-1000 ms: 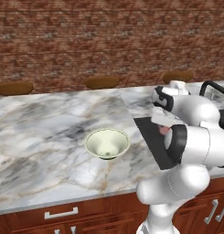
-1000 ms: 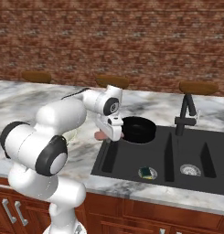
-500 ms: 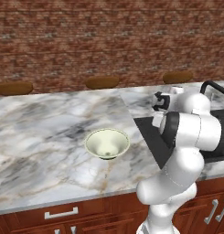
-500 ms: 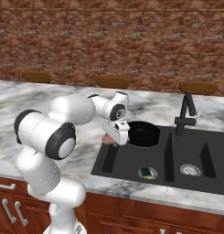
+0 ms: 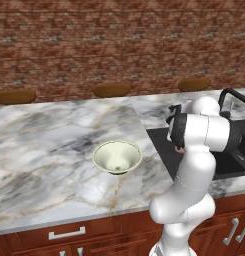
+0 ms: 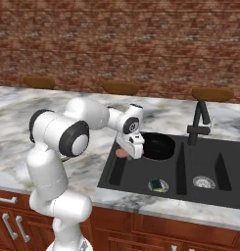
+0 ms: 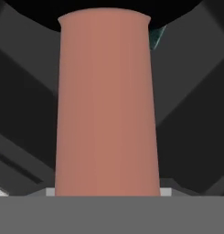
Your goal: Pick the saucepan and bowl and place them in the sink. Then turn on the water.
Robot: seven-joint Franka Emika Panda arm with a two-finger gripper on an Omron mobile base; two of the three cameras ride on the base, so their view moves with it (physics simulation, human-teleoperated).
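So the saucepan (image 6: 157,146) is hanging over the left basin of the sink (image 6: 141,179), black round body out at about 3 o'clock from the wrist in the right base view, with its salmon-pink handle (image 7: 106,103) running straight into the gripper (image 6: 132,149). In the hand view that handle takes up the whole middle, going from 6 o'clock up to 12 where it meets the dark pan, so it looks like it sits right between the jaws. They look closed on the handle at a middling width, though the tips themselves are hidden behind it. My read: this is the first placing step, pan carried over the basin and not yet let go. Can't tell if its bottom touches the basin floor or sits a bit above. Next move probably needs a gentle lower until it rests, then the jaws spreading and the hand backing off along the handle so it doesn't drag the pan. After that it's the bowl (image 5: 117,156), sitting upright on the marble table (image 5: 49,140), well apart at roughly 9 o'clock from the sink in the left base view. The faucet (image 6: 199,122) stands behind the divider, no water running.
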